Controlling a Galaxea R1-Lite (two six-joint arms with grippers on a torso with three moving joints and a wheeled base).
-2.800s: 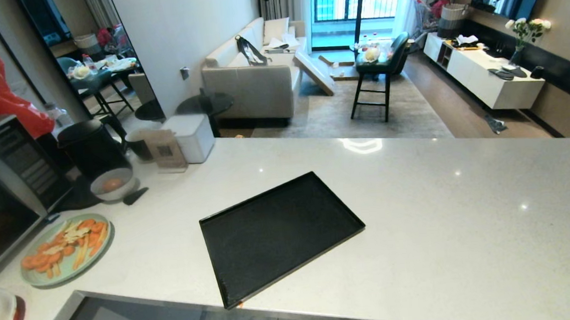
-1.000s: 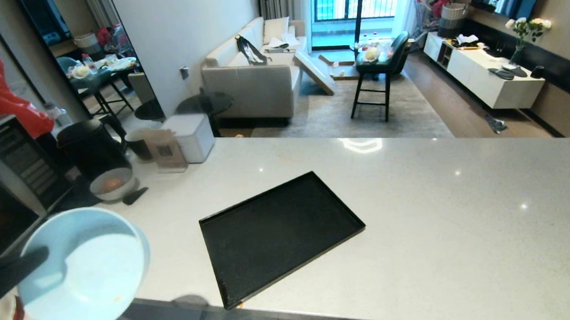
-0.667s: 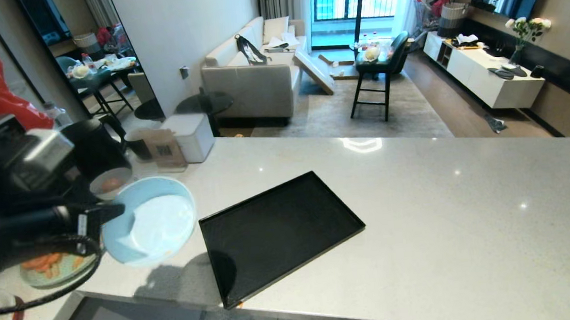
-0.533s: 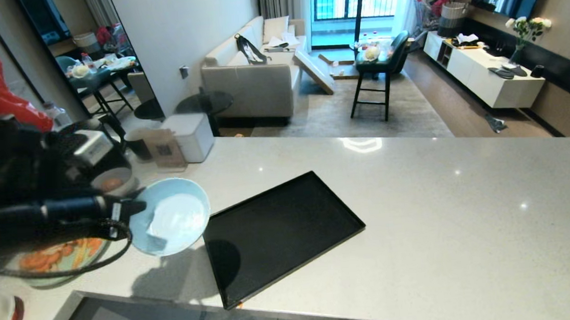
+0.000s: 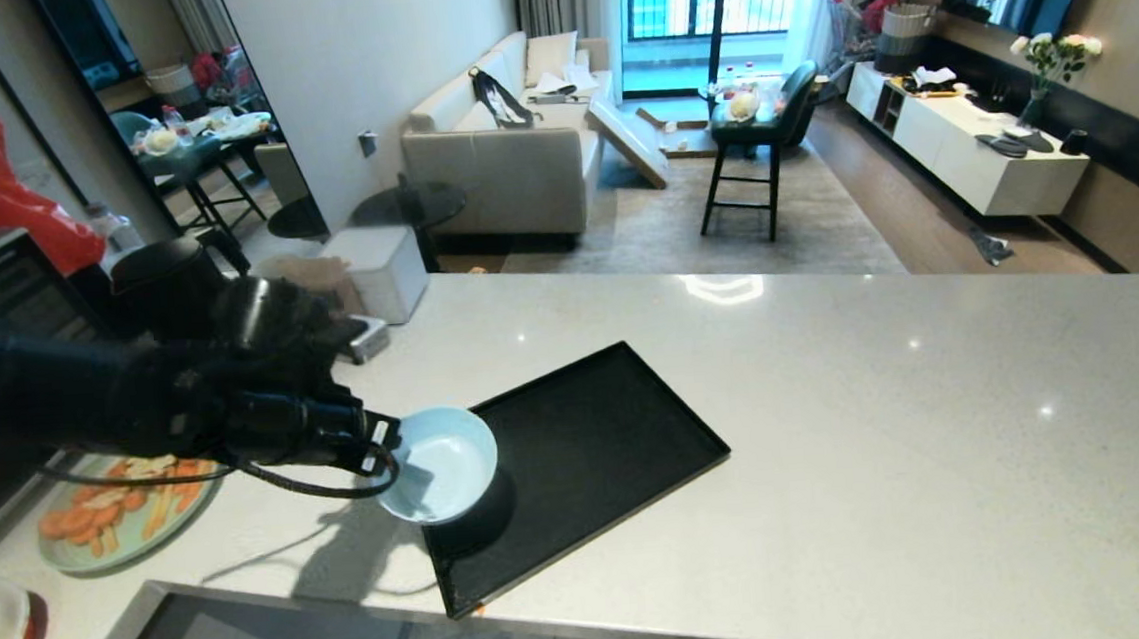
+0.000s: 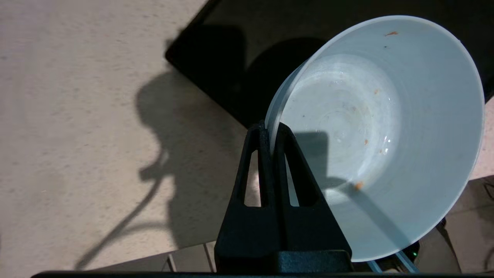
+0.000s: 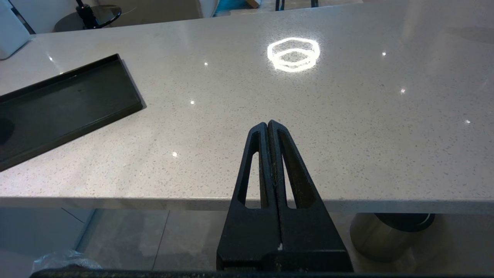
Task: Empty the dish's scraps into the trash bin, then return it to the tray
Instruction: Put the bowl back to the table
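1 pincer, the left pincer [image 6: 271, 135], clamps the dish [image 5: 436, 463] rim above the tray [image 5: 579, 459] corner.

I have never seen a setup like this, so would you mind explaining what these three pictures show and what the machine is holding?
This is a two-armed robot on wheels, with a camera on its head and one on each wrist. The wide picture is the head camera, looking down at a pale counter with a living room beyond it. The black arm entering from the left ends in the left gripper, shut on the rim of a pale-blue dish, held over the near left corner of the black tray. The left wrist picture looks along those fingers: the dish is nearly empty, with only a few orange specks. The right wrist picture shows the right gripper, shut and empty, parked at the counter's edge. A green plate of orange food sits far left.
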